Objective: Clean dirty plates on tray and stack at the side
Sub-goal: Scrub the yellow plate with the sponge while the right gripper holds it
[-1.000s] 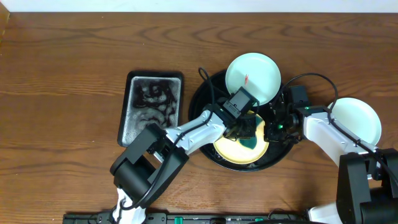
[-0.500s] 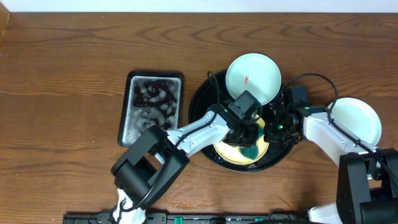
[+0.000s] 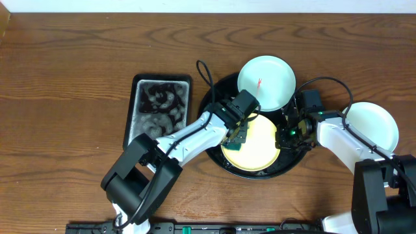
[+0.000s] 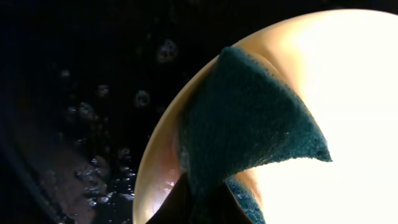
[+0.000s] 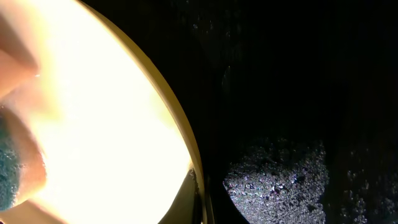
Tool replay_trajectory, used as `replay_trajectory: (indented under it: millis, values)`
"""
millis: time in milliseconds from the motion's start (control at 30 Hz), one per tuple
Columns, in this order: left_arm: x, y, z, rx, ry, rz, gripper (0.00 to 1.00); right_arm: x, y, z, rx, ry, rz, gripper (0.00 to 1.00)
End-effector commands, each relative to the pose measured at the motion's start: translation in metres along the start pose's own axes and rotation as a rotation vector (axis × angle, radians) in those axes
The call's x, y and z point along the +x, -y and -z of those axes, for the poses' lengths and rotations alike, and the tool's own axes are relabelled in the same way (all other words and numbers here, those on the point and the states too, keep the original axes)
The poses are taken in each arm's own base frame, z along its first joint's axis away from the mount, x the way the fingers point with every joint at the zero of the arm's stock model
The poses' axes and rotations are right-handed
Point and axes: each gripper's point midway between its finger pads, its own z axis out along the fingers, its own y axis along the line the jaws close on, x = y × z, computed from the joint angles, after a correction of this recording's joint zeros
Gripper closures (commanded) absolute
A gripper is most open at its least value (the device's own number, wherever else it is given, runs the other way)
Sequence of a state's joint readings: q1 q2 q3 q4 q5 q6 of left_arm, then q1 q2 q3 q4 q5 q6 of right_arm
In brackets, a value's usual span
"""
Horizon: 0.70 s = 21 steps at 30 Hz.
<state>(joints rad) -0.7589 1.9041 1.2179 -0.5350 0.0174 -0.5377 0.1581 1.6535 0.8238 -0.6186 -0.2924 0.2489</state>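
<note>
Lowest in the overhead frame, just right of centre, the pale yellow round shallow plate [image 3: 260,146] lies flat in the large round glossy black tray [image 3: 289,161]. Its surface glares almost white in both wrist views. On the plate's left edge the left gripper [image 3: 237,135] pinches a dark green, coarse-fibred scouring sponge [image 4: 249,124], which is folded to a blunt point and pressed on the rim. Beads of water dot the tray floor beside it. The right gripper [image 3: 284,135] sits at the plate's right edge, and its fingers are closed.

Higher up, 1 pale mint-blue plate [image 3: 270,88] with a thin red smear rests on the tray's upper rim. A 2nd mint-blue plate [image 3: 372,127], with no marks we can see, lies on the grained brown wooden table [image 3: 65,78] at the right of the frame. Left of the tray stands the small rectangular black sponge tray [image 3: 134,110], filled with grey foam.
</note>
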Motion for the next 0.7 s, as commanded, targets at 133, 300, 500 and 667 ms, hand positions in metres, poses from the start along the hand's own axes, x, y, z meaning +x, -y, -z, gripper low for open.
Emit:
replay_trajectory:
  millis: [133,300,500,667]
  values:
    - [0.01,-0.013,-0.014,-0.055,-0.02,-0.036,0.93,0.006,0.025,-0.007,0.116,-0.013,-0.025,0.99]
    - [0.03,0.048,-0.021,0.236,-0.13,-0.058,0.92,0.006,0.025,-0.007,0.115,-0.012,-0.025,0.99]
    - [0.041,0.097,-0.014,0.441,-0.175,-0.056,0.93,0.007,0.025,-0.007,0.116,-0.014,-0.026,0.99]
    - [0.05,0.088,-0.018,0.377,-0.196,-0.057,0.93,0.007,0.025,-0.007,0.116,-0.014,-0.026,0.99]
